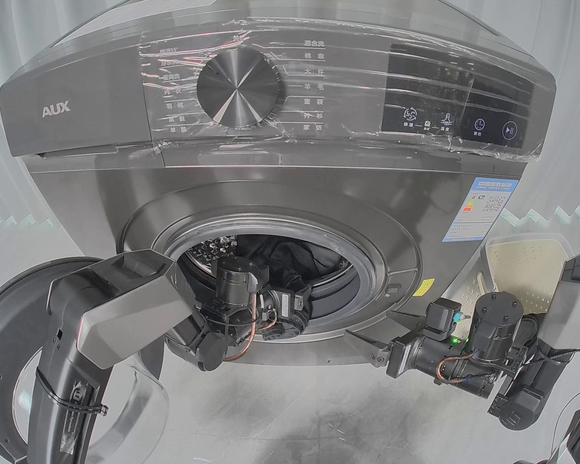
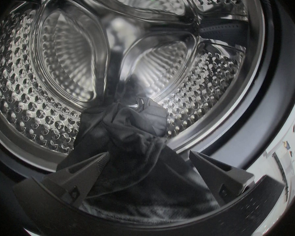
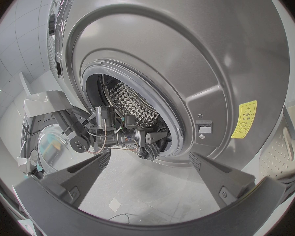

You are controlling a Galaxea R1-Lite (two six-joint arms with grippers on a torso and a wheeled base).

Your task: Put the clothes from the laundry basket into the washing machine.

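**So, dark clothes in the drum, can't call the basket yet**

Okay, quick status on the washing machine (image 1: pixel 283 182) job. The door (image 1: pixel 9 330) hangs wide open at about 8 o'clock from the opening. A bundle of dark clothes (image 2: pixel 131 128) lies inside the drum (image 2: pixel 29 92), low down around 6 o'clock. In the right wrist view a bit of the fabric seems to sit right on the lip of the opening, so I'd guess it needs a nudge deeper before the door can shut.

The left gripper (image 2: pixel 148 154) is at the mouth of the drum with its fingers (image 2: pixel 88 167) spread wide and released. The cloth lies beyond them, not pinched. The right gripper (image 1: pixel 361 348) hangs outside, low in front of the machine at roughly 4 o'clock from the opening. Its fingers are spread too, with nothing in them.

The laundry basket (image 1: pixel 528 272) stands just beside the machine at about 3 o'clock. The part I can see is bare cream plastic, but the arm covers the rest, so I can't tell if more clothes wait there. My read: at least one drop is done, and tucking in the cloth at the lip comes next.
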